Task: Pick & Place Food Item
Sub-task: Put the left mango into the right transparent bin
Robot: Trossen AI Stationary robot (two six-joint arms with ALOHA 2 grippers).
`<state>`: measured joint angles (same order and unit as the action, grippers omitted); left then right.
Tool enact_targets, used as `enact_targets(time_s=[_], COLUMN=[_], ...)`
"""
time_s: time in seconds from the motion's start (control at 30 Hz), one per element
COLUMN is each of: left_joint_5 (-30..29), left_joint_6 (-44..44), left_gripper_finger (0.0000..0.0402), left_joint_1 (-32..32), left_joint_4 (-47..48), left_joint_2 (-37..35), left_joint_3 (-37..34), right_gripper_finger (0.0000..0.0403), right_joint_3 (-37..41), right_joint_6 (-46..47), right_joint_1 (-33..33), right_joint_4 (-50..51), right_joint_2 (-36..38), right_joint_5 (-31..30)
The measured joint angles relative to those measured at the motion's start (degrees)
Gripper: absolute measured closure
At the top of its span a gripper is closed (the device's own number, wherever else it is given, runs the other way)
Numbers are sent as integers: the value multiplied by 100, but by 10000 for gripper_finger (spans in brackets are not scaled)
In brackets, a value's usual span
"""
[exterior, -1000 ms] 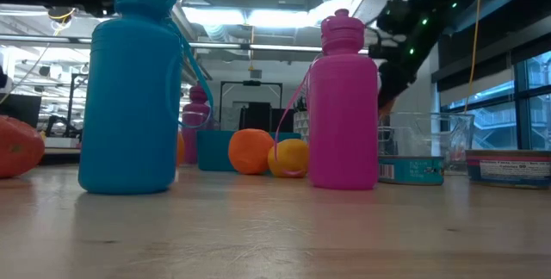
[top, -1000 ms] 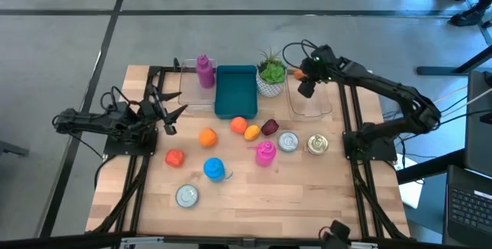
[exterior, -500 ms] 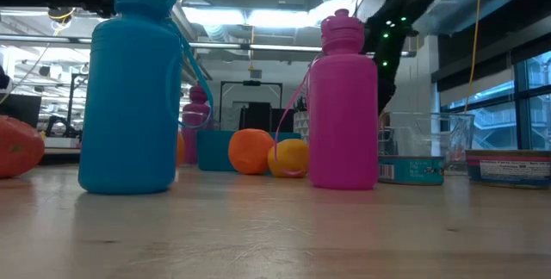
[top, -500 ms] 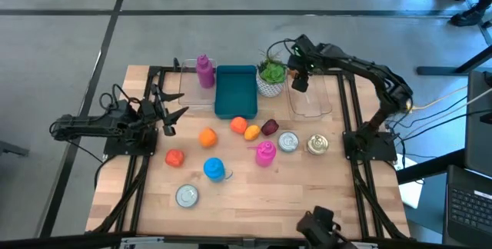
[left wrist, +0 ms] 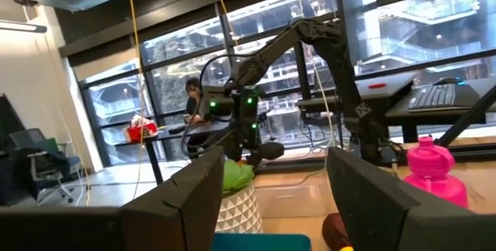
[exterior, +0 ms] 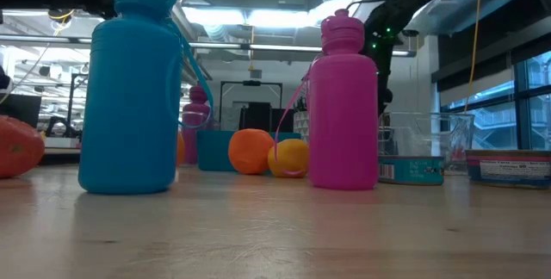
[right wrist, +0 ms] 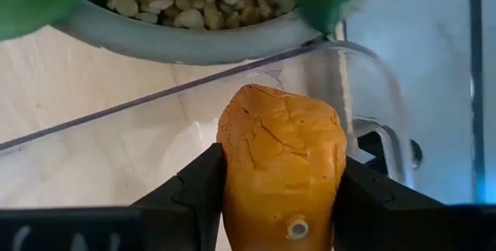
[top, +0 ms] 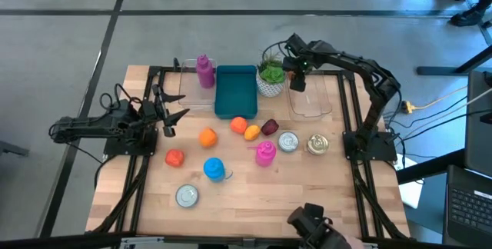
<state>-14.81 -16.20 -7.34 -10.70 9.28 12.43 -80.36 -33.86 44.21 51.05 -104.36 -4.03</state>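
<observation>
The orange food item (right wrist: 280, 166) is a lumpy, wrinkly chunk with a dull yellow-orange skin, kind of like a small sweet potato or a pastry, and it's pinched snugly between the right gripper's (right wrist: 279, 204) two dark fingers (right wrist: 195, 197), so that claw is closed on it. In the high view the right gripper (top: 297, 80) sits in the upper middle of the frame, right at the corner of the clear plastic container (top: 311, 101) and just beside the potted plant (top: 270, 74). The wrist shot shows the container's (right wrist: 232, 80) rim and the pot's pebbles just behind the item. The left gripper (top: 171, 116) hangs at the middle left of the high view with its fingers spread apart, holding nothing. Elsewhere on the wooden table (top: 254, 195): a teal tray (top: 234, 91), a pink bottle (top: 265, 154), a blue bottle (top: 214, 169), a couple of oranges (top: 207, 137) and some cans (top: 288, 142) around the centre.
</observation>
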Motion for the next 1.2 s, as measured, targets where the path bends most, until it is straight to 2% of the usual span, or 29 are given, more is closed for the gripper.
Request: enact_targets(time_s=[0.1,0.63,0.9,1.2], left_joint_5=[0,-2,-2,-2], left_joint_6=[37,65,65,67], left_gripper_finger=[182,182,183,183], left_joint_1=[-41,-69,-69,-69], left_joint_4=[21,22,22,22], left_joint_2=[0,0,0,0], left_joint_3=[0,0,0,0], right_gripper_finger=[233,232,202,188], right_joint_3=[0,0,0,0], right_joint_6=[-80,-172,-177,-153], right_joint_1=[0,0,1,2], right_joint_4=[0,-42,-136,-197], right_joint_2=[-109,-181,-181,-181], right_joint_5=[152,59,40,39])
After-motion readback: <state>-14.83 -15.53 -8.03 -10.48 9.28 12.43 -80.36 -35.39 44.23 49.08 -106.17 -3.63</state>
